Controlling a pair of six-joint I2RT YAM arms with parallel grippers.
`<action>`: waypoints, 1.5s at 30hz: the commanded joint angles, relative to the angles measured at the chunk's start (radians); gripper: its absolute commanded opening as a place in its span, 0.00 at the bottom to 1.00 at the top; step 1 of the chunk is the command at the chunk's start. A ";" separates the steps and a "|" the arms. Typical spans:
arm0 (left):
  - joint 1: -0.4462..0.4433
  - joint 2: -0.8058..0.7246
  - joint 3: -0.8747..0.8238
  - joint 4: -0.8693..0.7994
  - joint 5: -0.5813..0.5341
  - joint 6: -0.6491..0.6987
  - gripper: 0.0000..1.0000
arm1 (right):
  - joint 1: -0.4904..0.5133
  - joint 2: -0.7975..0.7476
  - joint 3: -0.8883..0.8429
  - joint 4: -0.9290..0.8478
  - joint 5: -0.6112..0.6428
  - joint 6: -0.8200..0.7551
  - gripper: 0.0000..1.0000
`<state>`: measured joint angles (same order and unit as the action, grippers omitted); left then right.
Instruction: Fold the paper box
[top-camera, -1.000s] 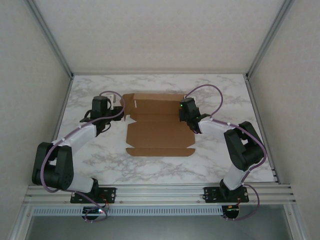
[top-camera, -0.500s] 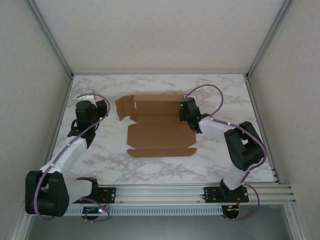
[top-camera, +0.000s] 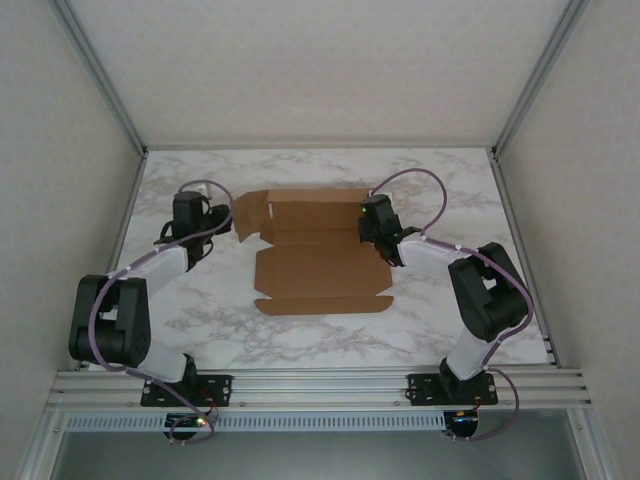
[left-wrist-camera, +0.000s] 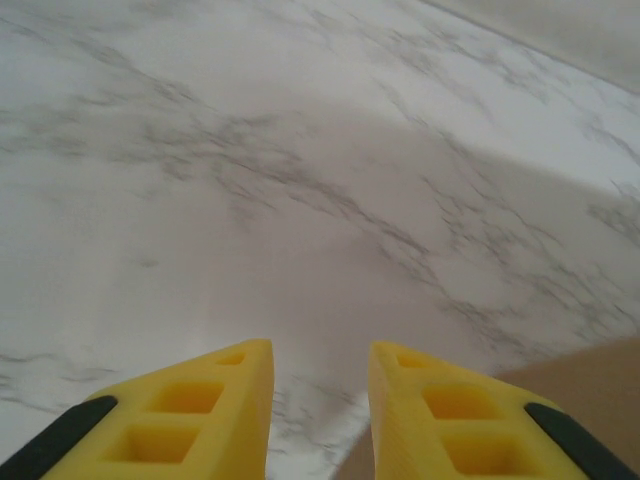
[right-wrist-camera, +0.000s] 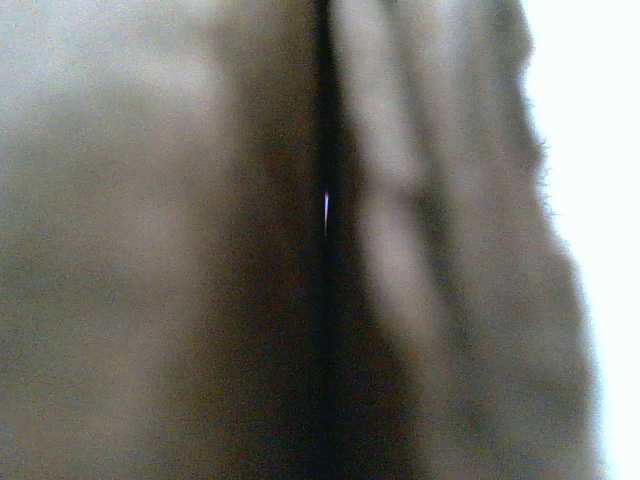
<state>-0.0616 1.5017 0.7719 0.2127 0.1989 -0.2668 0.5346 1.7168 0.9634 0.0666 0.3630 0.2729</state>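
Note:
The paper box lies as a brown cardboard sheet mid-table, with its back panel and side flaps partly raised. My left gripper hovers just left of the box's left flap. In the left wrist view it is open, with bare marble between its yellow fingers and a corner of the paper box at lower right. My right gripper is shut and pressed against the box's right side. The right wrist view is a close blur of the paper box; whether the jaws hold cardboard cannot be told.
The marble table has free room left, right and in front of the box. Grey walls and aluminium posts enclose it on three sides. The mounting rail runs along the near edge.
My left arm swung out to the left and has come back toward the box's left flap, which now lies further outward. The right arm has not moved.

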 joint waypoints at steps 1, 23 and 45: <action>-0.054 0.025 0.024 -0.037 0.033 0.032 0.31 | -0.005 0.054 -0.014 -0.113 -0.048 -0.006 0.00; -0.135 -0.030 0.024 0.032 0.152 0.327 0.36 | -0.004 0.060 -0.015 -0.106 -0.065 -0.014 0.00; -0.150 0.035 0.037 0.094 0.267 0.418 0.47 | -0.004 0.060 -0.017 -0.094 -0.094 -0.020 0.00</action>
<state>-0.1917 1.5070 0.7914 0.2691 0.4950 0.1600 0.5282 1.7252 0.9688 0.0807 0.3386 0.2615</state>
